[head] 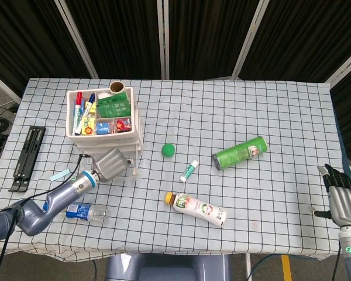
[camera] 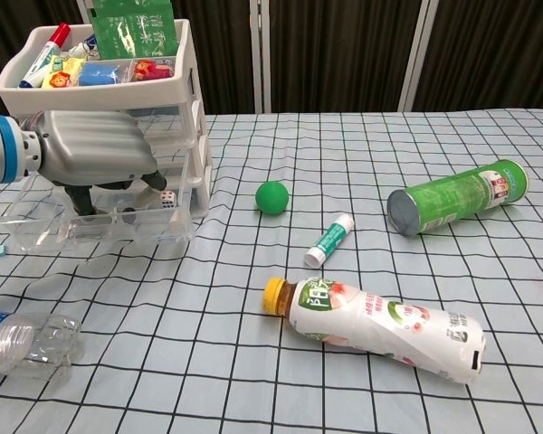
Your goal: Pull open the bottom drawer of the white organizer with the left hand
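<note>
The white organizer [head: 134, 120] [camera: 185, 81] stands at the table's left, its top tray full of markers and packets. Its clear bottom drawer [camera: 163, 231] [head: 132, 168] is slid out toward me, with a small die [camera: 166, 199] inside. My left hand [camera: 95, 158] [head: 110, 163] lies over the drawer, palm down, its fingertips [camera: 81, 206] curled down into the drawer behind the front wall. My right hand [head: 339, 200] hangs open over the table's right edge, holding nothing.
A green ball [camera: 272, 196], a glue stick [camera: 330, 240], a green can [camera: 457, 196] and a drink bottle [camera: 371, 321] lie right of the organizer. A clear water bottle [camera: 23, 344] lies near the front left. A black rack [head: 27, 157] lies at the far left.
</note>
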Available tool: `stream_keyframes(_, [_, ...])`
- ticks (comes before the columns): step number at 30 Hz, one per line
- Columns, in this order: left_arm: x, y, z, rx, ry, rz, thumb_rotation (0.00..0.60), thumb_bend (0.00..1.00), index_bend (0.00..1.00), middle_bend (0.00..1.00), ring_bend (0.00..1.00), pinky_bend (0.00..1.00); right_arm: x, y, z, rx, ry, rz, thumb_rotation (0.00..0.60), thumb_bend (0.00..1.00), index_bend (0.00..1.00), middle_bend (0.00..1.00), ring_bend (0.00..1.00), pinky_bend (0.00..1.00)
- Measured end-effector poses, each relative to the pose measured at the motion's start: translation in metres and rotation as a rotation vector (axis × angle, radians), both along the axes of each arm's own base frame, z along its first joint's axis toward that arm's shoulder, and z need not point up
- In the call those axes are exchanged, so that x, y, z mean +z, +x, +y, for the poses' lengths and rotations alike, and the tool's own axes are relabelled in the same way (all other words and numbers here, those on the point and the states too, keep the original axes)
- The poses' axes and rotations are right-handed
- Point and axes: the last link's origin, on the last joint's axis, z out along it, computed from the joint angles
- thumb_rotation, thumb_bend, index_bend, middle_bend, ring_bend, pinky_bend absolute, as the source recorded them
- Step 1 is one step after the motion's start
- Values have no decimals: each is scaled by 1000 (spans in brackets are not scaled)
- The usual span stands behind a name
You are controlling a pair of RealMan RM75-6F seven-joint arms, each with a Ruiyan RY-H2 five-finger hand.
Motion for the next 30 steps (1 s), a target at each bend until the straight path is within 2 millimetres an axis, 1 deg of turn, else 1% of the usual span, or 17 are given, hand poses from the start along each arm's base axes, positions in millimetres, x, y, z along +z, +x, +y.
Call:
stream_keyframes(10, [-5, 3, 2, 9, 10, -1, 600, 242, 480, 953, 889, 788, -1, 1, 0, 2, 5, 1, 600, 18, 0, 0, 0, 0])
stream_keyframes(22, [-12, 4, 0, 5, 1, 4, 600, 244, 515, 953, 889, 788, -1, 1, 0, 3, 4, 0, 600, 18, 0, 0, 0, 0])
stream_keyframes(30, [-13, 2, -1, 11, 3, 20, 600, 324, 525, 953, 889, 788, 0, 1, 1, 6, 2, -2, 600, 18, 0, 0, 0, 0])
